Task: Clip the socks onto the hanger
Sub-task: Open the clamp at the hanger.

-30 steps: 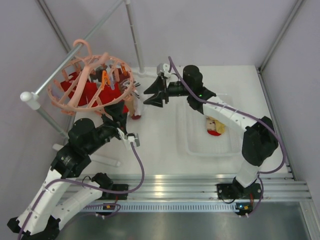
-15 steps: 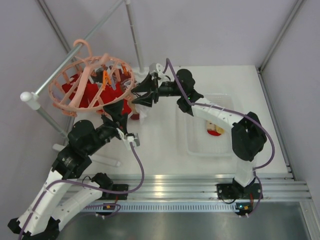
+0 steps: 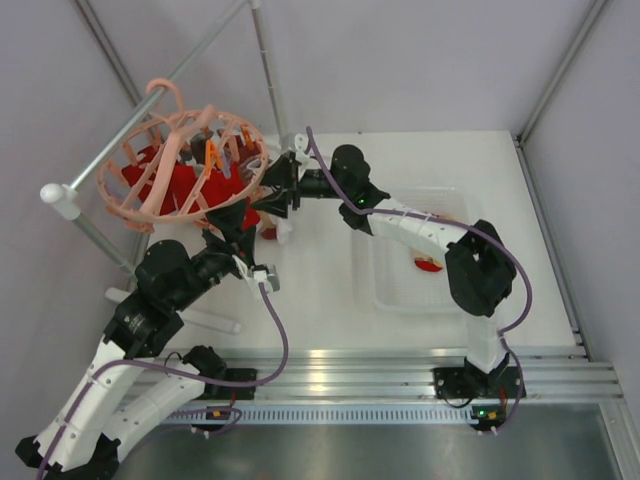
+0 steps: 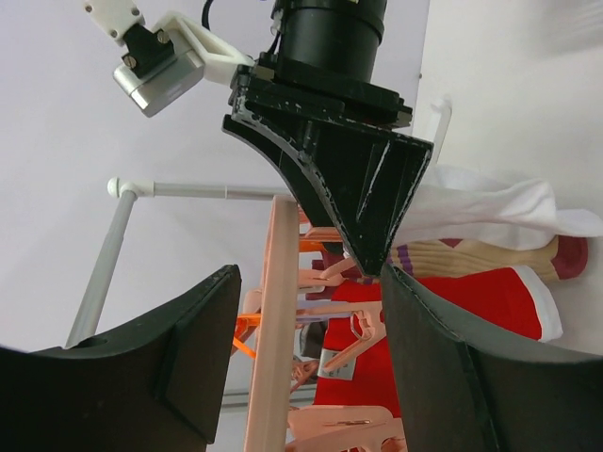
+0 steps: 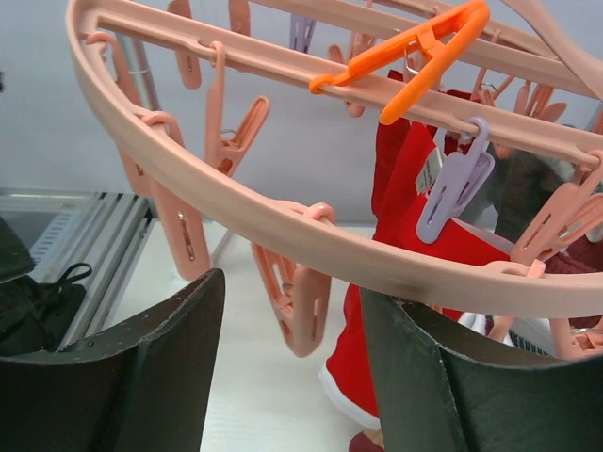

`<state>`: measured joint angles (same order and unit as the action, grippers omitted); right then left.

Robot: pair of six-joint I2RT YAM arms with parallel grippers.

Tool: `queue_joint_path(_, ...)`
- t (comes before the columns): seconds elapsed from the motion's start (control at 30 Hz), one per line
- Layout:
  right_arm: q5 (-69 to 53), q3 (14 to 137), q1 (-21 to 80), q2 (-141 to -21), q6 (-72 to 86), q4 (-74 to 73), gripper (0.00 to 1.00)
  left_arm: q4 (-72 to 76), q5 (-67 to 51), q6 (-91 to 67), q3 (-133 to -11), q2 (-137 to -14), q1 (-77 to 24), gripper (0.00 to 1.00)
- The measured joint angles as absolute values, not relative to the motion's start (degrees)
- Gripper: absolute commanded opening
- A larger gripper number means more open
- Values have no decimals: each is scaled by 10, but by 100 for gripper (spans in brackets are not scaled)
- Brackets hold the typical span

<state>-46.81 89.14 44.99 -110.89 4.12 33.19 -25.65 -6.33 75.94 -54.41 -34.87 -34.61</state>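
The peach-pink hanger [image 3: 160, 205] hangs from the rail at the back left, with red socks [image 3: 178, 186] clipped inside it. My right gripper [image 3: 283, 186] is open and empty at the hanger's right rim; in its wrist view the ring [image 5: 236, 212] crosses above the jaws and a pink clip [image 5: 300, 306] hangs between them. My left gripper [image 3: 233, 222] is open and empty just below the hanger, straddling a hanger bar [image 4: 269, 348]. A white sock [image 4: 490, 212], a beige striped sock [image 4: 471, 259] and a red sock [image 4: 443, 320] hang beyond it. Another red-and-yellow sock [image 3: 428, 264] lies in the tray.
A clear plastic tray [image 3: 385, 292] sits on the right of the table. The grey metal rail [image 3: 215, 40] runs diagonally at the back left, with an upright pole [image 3: 270, 70] beside it. Orange [image 5: 405, 56] and purple [image 5: 452, 188] clips hang on the hanger.
My right arm has moved slightly left to the hanger's right rim, jaws open throughout. The left arm and hanger have barely moved.
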Motion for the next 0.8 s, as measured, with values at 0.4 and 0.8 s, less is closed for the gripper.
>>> queue_joint_path(0.4, -462, 901, 453, -1127, 42, 334, 30, -253, -55, 743, -544, -360, -346, 65)
queue_joint_path(0.8, -498, 901, 452, -1092, -9, 234, 0, -267, -81, 716, -590, -381, -346, 47)
